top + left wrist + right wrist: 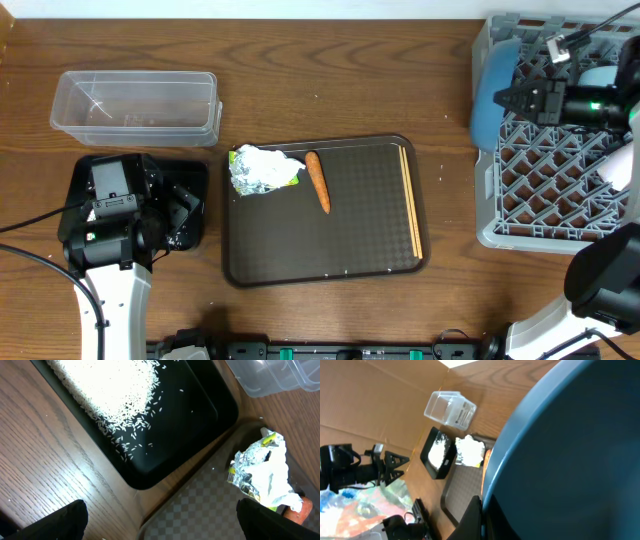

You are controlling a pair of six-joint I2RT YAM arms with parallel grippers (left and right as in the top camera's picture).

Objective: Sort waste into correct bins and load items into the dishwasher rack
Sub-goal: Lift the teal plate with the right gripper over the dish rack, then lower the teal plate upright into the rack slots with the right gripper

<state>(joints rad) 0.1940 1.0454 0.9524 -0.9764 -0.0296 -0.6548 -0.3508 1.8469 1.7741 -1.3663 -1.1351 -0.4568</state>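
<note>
Large dark-blue bowl is held up over the 9 o'clock wall of the dishwasher rack, which sits at the table's 3 o'clock. Right gripper looks clamped on the bowl's rim, and the wrist view is about half blue bowl with one finger against the edge. My read: rigid, smooth, glossy shell, fairly heavy for a rim pinch, so it can swing or slip. Grip deep on the rim and seat it between the lattice ribs before letting go. A pale-blue item sits at the rack's 1 o'clock, half hidden by the arm; can't tell cup from bowl. Brown serving tray is centre table, with the wrapper at its 10 o'clock corner, the carrot just beside it at 3 o'clock, and the chopsticks along the 3 o'clock edge. The wrapper is light and crushable, so pinch the bulk. The carrot is firm, so take it mid-length. The chopsticks are thin and flat on the tray, a hard pick. Black tray at the table's 8 o'clock holds the rice. Clear tub is at 10 o'clock. Left gripper hovers over the black tray, fingers spread wide, holding nothing. Count: one big bowl, one pale-blue item, one wrapper, one carrot, two sticks, two bins, one rack.
</note>
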